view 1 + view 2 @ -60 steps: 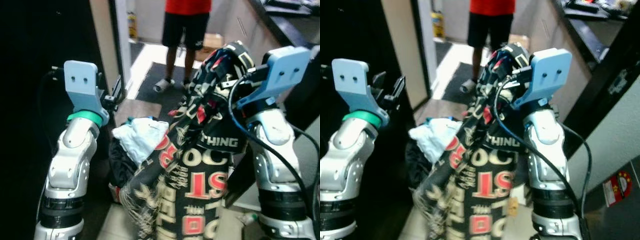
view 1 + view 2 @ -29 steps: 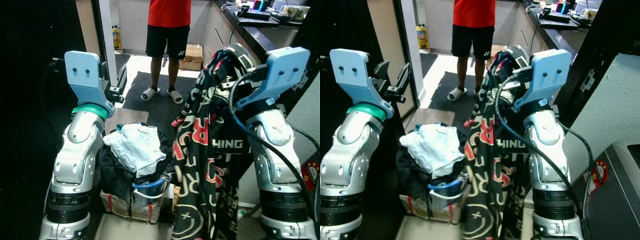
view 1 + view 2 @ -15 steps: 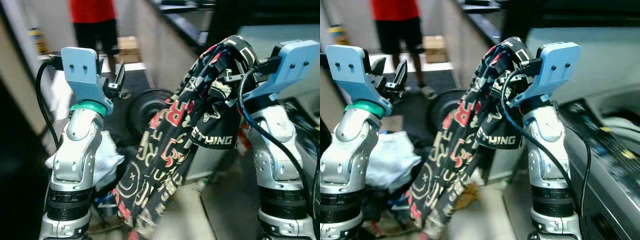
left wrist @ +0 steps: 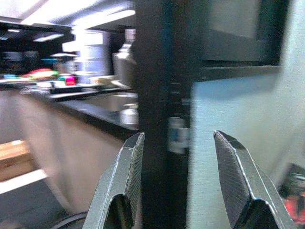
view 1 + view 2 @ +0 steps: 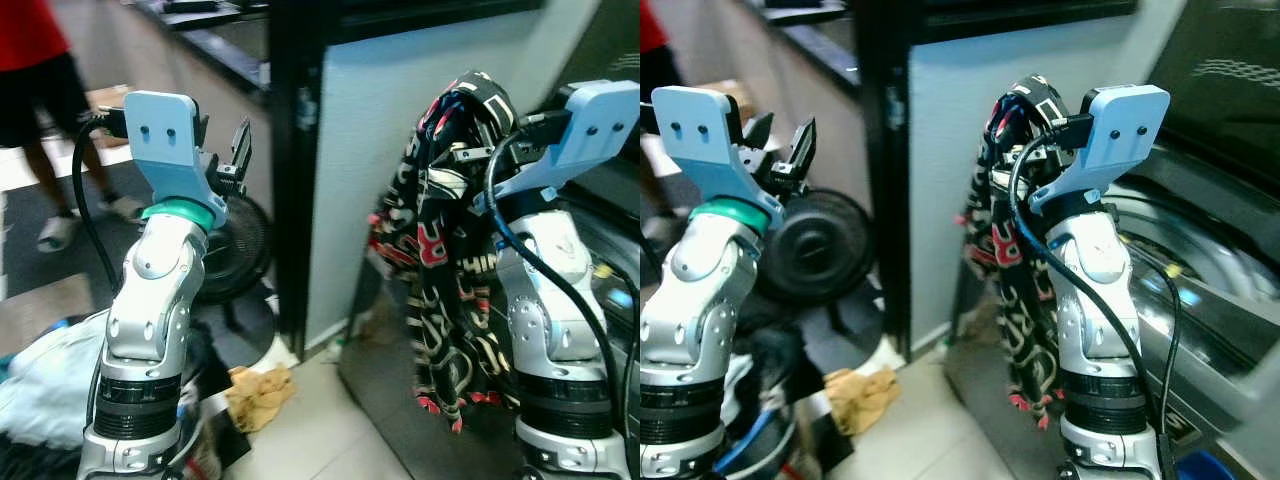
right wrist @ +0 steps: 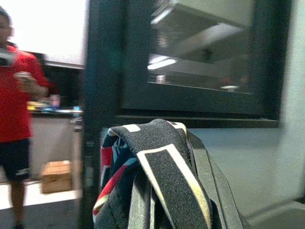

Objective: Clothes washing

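Right eye view showed the right gripper (image 5: 1040, 105) clamped on the printed garment (image 5: 1005, 290), held high just beside the washing machine (image 5: 1200, 280), left gripper (image 5: 775, 150) spread and empty; the long hanging tail risked snagging on the washer's rim.

Beyond our left gripper we see a black floor fan (image 5: 235, 262), a crumpled yellow rag (image 5: 258, 393) on the tiles below, and a person (image 5: 38, 120) farther left.
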Robot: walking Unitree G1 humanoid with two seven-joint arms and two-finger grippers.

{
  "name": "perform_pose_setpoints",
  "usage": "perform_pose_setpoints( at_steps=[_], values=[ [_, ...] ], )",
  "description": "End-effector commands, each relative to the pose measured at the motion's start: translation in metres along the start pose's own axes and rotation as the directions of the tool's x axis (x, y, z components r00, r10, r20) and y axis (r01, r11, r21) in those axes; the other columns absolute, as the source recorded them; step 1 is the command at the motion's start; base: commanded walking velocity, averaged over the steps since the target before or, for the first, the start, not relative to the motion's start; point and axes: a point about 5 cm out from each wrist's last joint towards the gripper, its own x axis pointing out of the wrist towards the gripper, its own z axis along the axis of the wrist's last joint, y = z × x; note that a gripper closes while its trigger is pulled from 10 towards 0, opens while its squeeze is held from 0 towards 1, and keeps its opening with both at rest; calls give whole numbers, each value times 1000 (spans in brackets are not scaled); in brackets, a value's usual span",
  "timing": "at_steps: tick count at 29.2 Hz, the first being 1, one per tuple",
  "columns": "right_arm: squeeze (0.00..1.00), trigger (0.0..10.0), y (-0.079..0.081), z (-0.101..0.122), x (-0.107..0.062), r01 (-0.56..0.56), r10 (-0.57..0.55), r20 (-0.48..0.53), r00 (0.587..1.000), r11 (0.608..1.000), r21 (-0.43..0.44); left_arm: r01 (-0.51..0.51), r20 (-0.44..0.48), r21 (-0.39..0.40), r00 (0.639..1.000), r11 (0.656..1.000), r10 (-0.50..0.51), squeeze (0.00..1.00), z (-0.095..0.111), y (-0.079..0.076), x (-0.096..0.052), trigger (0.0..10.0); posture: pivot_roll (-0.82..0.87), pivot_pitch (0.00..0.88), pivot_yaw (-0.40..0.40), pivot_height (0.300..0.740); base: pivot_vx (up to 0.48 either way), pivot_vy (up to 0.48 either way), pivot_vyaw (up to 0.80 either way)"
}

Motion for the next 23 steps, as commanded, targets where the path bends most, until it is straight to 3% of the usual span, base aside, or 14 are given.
perform_pose_setpoints(
  at_steps=[1, 23],
  values=[
    [0, 10000, 2, 11, 3, -5, 5, 48, 999, 1000, 3, 11, -9, -5, 1000, 1000, -11, 0, 0, -2, 1, 10000, 32, 0, 30, 740, 0, 0, -800],
    [0, 10000, 4, 14, 4, -7, 6, 59, 998, 1000, 9, 24, -10, -8, 1000, 1000, -24, 0, 0, -3, 2, 10000, 32, 0, 38, 740, 0, 0, -800]
  ],
)
